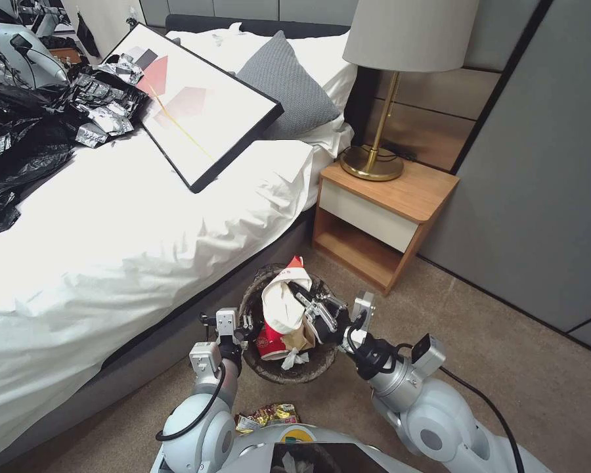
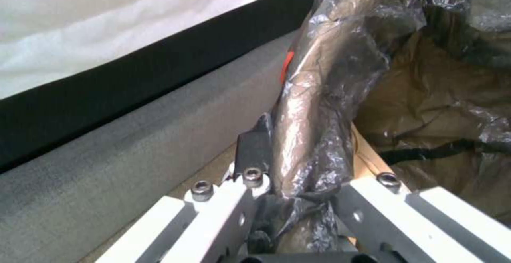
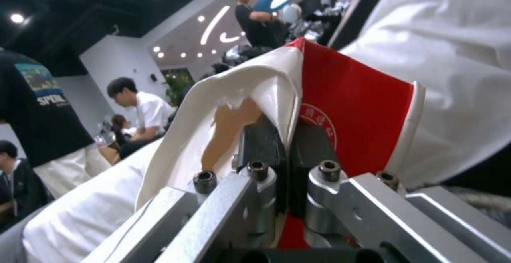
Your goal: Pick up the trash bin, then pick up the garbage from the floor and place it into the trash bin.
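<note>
Already the left hand (image 1: 241, 326) is pinching the trash bin (image 1: 269, 369) rim beside the bed (image 1: 144, 243), while the right hand (image 1: 308, 309) is clamping a crushed cup (image 3: 351, 119) above it; if released off-centre, the cup may topple off the heaped garbage.

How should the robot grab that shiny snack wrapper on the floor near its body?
Probably from straight above, pinching a raised crinkle in the middle of the snack wrapper. It lies flat and crumpled on the carpet, so there's no edge to slide under. Both grippers look busy now: left gripper on the trash bin, right gripper on a paper cup.
</note>
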{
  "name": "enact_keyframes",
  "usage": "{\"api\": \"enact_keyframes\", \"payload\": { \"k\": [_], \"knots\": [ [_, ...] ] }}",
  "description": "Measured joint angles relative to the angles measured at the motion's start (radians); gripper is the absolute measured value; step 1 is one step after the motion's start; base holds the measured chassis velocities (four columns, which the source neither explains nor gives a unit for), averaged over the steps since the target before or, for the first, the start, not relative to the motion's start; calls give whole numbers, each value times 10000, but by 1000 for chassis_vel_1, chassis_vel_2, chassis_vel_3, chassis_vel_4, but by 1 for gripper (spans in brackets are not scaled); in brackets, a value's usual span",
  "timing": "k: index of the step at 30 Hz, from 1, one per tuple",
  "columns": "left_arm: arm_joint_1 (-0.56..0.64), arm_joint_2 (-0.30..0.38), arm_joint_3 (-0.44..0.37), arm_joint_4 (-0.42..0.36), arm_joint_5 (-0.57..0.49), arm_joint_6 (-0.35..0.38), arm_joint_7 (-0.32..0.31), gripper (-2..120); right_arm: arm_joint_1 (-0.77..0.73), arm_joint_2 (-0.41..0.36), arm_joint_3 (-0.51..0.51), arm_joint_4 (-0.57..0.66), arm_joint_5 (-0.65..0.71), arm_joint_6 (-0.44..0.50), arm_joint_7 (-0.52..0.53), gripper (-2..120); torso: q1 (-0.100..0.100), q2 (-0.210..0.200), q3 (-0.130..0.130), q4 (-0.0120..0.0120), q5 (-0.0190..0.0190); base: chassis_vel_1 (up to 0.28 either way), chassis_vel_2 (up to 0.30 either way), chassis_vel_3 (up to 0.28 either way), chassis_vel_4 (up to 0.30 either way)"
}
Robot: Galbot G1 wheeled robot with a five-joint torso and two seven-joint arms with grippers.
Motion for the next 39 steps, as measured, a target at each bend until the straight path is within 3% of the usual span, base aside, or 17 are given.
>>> {"api": "enact_keyframes", "payload": {
  "k": [16, 24, 39],
  "knots": [
    [-67, -16, -15, 12, -26, 16, 1, 3, -117, 176, -447, -972, -412, 104, 36, 4, 0, 0, 0, 0, 0, 0, 0, 0, 0],
    [-72, -12, -37, -10, -47, 37, -3, 3, -422, 122, -678, -1242, -612, 162, 263, 39, 0, 0, 0, -1, 0, 0, 0, 0, 0],
    [-97, -12, -31, -56, -62, 60, -10, 3, -692, 1, -616, -1324, -966, 220, 425, 92, 0, 0, 0, -1, 0, 0, 0, 0, 0]
  ]
}}
